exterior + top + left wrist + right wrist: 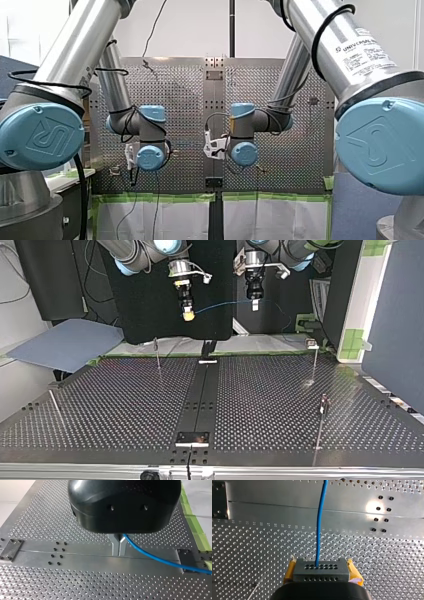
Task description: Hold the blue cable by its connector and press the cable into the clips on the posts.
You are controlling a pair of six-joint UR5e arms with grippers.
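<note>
The blue cable hangs in the air between both grippers, well above the perforated table. My right gripper, at the top view's left, is shut with its yellow pads on the dark grey connector; the cable runs straight ahead out of it. My left gripper is shut, its metal fingers pinching the cable, which trails away to one side. Thin posts with clips stand on the table at the back left, the back right and the front right.
A black rail runs down the table's middle, with a small plate at its near end. Another thin post leans at the top view's left. A grey-blue sheet lies beyond the table's left corner. Green tape marks the far right.
</note>
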